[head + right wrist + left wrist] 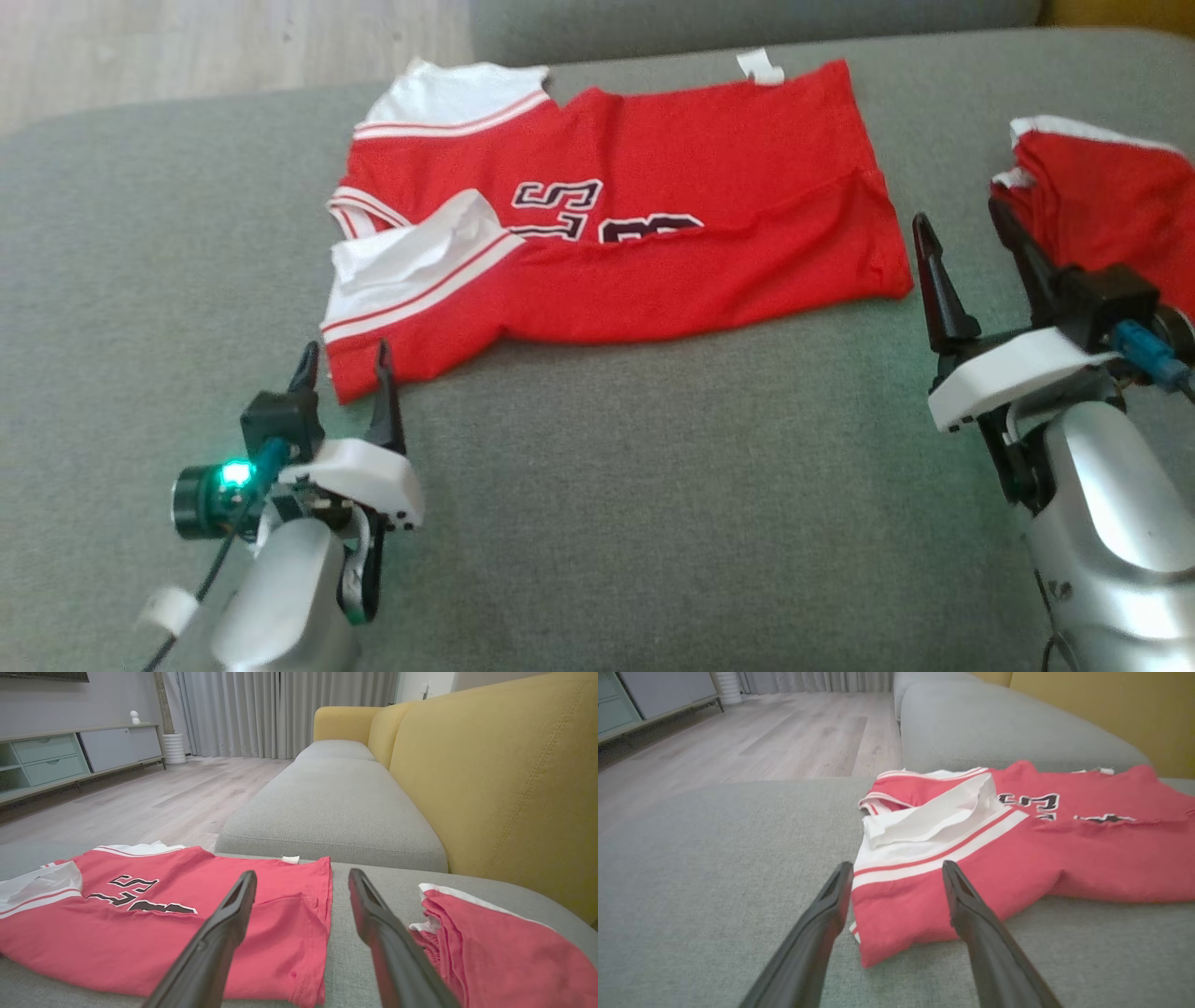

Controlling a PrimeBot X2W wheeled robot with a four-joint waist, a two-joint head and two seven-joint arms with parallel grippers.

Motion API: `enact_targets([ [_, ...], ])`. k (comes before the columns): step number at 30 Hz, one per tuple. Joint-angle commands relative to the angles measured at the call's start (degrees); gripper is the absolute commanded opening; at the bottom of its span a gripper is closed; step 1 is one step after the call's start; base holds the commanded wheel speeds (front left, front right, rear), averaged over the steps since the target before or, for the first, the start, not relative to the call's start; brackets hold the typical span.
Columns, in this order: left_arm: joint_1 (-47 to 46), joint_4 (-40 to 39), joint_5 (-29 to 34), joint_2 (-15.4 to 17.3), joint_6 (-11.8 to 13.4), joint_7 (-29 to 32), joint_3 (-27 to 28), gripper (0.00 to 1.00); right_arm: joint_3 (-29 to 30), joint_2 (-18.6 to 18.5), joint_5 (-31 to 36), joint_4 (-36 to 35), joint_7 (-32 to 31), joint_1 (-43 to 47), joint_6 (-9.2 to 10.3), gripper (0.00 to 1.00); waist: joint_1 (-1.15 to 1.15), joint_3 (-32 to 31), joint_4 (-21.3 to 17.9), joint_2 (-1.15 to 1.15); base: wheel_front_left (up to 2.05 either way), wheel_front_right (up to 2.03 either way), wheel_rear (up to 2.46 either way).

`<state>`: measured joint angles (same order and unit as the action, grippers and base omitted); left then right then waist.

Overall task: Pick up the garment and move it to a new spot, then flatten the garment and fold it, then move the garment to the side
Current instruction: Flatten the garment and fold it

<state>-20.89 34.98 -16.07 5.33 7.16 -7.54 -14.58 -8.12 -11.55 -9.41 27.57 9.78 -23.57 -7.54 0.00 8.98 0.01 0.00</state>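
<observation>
The garment (653, 215) is a red jersey with white sleeves and dark lettering, lying across the grey sofa seat with its near long edge folded over the lettering. My left gripper (344, 364) stands open at the jersey's near left corner; in the left wrist view the gripper (896, 877) has that red corner of the garment (1017, 858) between its spread fingers, not touching. My right gripper (962, 238) is open beside the jersey's right end. In the right wrist view the gripper (303, 884) points past the hem of the garment (140, 924) over bare cushion.
A second red and white garment (1111, 201) lies bunched at the right edge of the grey sofa seat (653, 485), close to my right fingers. The yellow backrest (504, 779) rises beyond it. Wooden floor (761, 737) lies past the seat's far edge.
</observation>
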Motion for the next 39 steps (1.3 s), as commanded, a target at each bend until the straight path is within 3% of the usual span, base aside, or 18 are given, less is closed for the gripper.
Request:
enact_targets([
  [1, -2.9, -0.8, 0.4, 1.6, 0.6, 0.1, 2.0, 1.00, -0.7, 0.2, 0.5, -2.3, -0.3, -0.7, 0.05, 1.00, 0.00, 1.1, -0.8, 0.00, 0.00, 0.00, 0.00],
  [9, -8.3, 10.3, 1.3, 3.0, 2.5, 3.7, 1.7, 1.00, -1.1, 0.5, 0.9, -7.5, -2.4, -0.8, 0.05, 1.00, 0.00, 4.5, -2.7, 0.00, 0.00, 0.00, 0.00],
  [13, -10.2, 15.3, 0.9, 2.9, 1.5, 7.0, 1.0, 1.00, -0.9, 0.2, 1.2, -8.8, -3.2, -0.8, 0.05, 1.00, 0.00, 5.3, -3.0, 0.00, 0.00, 0.00, 0.00],
  [14, -10.7, 16.3, 0.8, 2.8, 1.2, 7.7, 0.9, 0.95, -0.7, 0.1, 1.3, -9.0, -3.5, -0.8, 0.05, 1.00, 0.00, 5.3, -3.0, 0.00, 0.00, 0.00, 0.00],
  [15, -11.1, 17.0, 0.7, 2.8, 0.9, 8.1, 0.7, 0.34, -0.4, -0.1, 1.4, -9.2, -3.7, -0.9, 0.05, 1.00, 0.00, 5.4, -3.0, 0.00, 0.00, 0.00, 0.00],
  [16, -11.5, 17.5, 0.5, 2.7, 0.7, 8.1, 0.7, 0.00, -0.1, -0.2, 1.6, -9.4, -3.9, -1.0, 0.05, 1.00, 0.00, 5.4, -2.9, 0.00, 0.00, 0.00, 0.00],
  [22, -14.1, 16.4, 0.8, 2.6, 0.5, 1.6, 0.4, 0.00, 2.4, 0.0, 3.0, -8.6, -6.8, -1.3, 0.05, 1.00, 0.00, 4.8, -1.5, 0.00, 0.00, 0.00, 0.00],
  [27, -15.9, 12.0, 2.2, 2.1, 0.5, -4.6, -1.0, 0.00, 4.3, 2.2, 4.6, -5.6, -11.3, -2.1, 0.05, 1.00, 0.00, 4.0, 0.1, 0.00, 0.00, 0.00, 0.00],
  [33, -16.2, 6.8, 3.8, 1.7, -0.5, -6.4, -3.4, 0.00, 7.6, 5.3, 4.7, 2.7, -17.7, -4.6, 0.05, 1.00, 0.00, 3.7, 1.9, 0.00, 0.00, 0.00, 0.00],
  [39, -15.8, 4.6, 4.4, 1.4, -1.0, -6.5, -4.9, 0.00, 11.8, 6.7, 7.9, 10.0, -19.5, -7.6, 0.05, 1.00, 0.00, 4.1, 3.2, 0.00, 0.00, 0.00, 0.00],
])
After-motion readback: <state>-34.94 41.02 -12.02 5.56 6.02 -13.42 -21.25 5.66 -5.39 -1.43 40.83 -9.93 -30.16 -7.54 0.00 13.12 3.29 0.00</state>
